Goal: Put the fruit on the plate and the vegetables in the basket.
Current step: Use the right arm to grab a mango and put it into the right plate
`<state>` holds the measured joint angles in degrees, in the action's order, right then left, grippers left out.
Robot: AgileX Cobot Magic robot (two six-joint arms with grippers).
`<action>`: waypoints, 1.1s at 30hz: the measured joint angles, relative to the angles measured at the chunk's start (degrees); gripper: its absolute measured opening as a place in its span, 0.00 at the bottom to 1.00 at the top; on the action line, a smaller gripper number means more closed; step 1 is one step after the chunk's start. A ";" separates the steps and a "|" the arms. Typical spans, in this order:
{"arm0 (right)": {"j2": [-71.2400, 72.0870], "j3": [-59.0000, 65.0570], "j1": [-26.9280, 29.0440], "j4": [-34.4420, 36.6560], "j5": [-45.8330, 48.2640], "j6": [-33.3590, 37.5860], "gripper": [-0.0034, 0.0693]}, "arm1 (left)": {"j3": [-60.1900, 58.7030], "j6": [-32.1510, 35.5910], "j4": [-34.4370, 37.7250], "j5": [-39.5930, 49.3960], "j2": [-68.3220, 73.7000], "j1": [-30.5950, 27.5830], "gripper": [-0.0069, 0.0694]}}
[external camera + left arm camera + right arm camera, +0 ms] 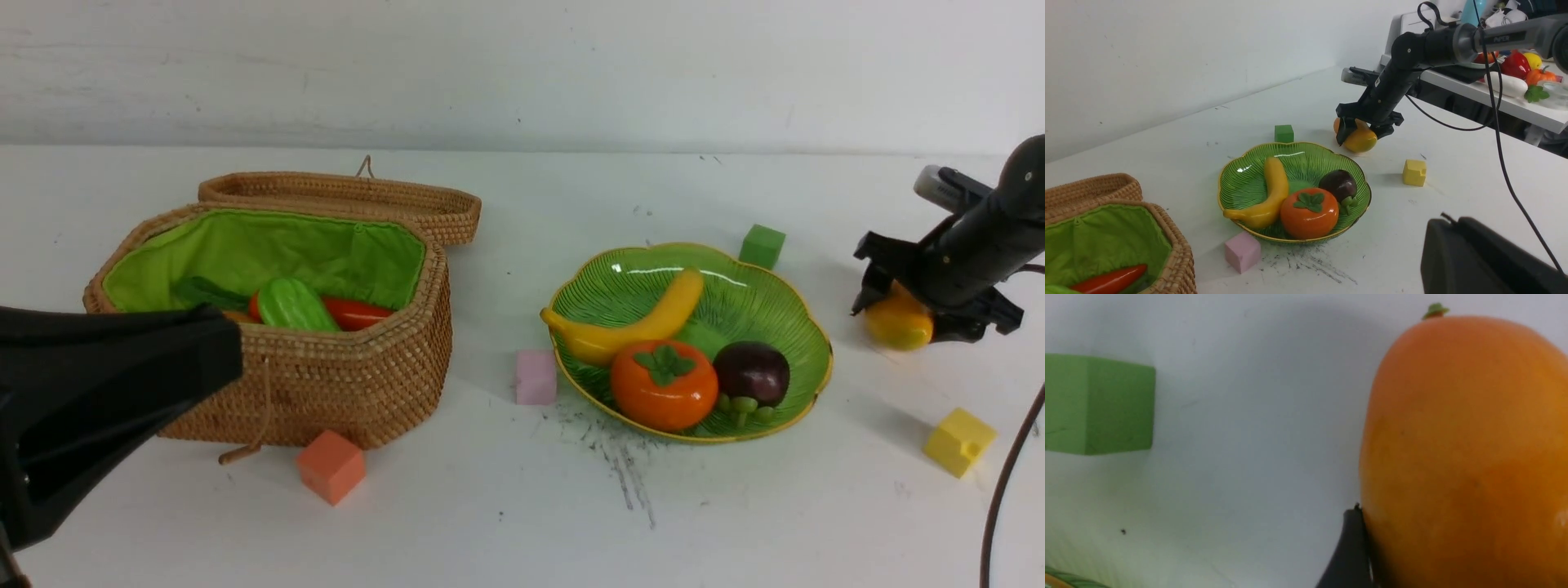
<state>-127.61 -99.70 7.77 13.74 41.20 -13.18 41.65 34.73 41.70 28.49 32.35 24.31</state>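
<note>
Right gripper [906, 314] astride the mango [898, 324] on the counter, jaws spread, not yet clamped (plate [804, 327] lies leftward); left gripper clenched.

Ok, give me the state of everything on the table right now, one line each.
Basket: lid open, gourd and carrot inside.
Plate: holds banana, persimmon, mangosteen.
Mango: on the table, off the plate.
Right gripper: jaws astride the mango; grip unclear.
Left gripper: shut, empty.
</note>
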 joint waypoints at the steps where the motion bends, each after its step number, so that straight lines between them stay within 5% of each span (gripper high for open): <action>1: -0.06 -0.05 0.00 0.29 0.00 1.21 0.81 | 0.00 0.00 0.00 0.00 0.00 0.00 0.10; 15: 11.43 0.35 -0.97 3.31 9.38 12.51 0.78 | 0.00 0.00 0.00 -0.97 0.00 0.00 0.11; 22: 21.23 1.80 -10.20 3.90 18.19 15.61 0.78 | 0.00 0.00 -0.05 -2.53 0.00 0.00 0.11; 33: 14.50 4.27 -19.16 3.47 11.45 15.61 0.78 | 0.00 0.00 -0.05 -1.83 0.00 0.00 0.11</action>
<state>-113.12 -95.43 -11.40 17.22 52.66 2.43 41.65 34.73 41.65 26.66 32.35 24.31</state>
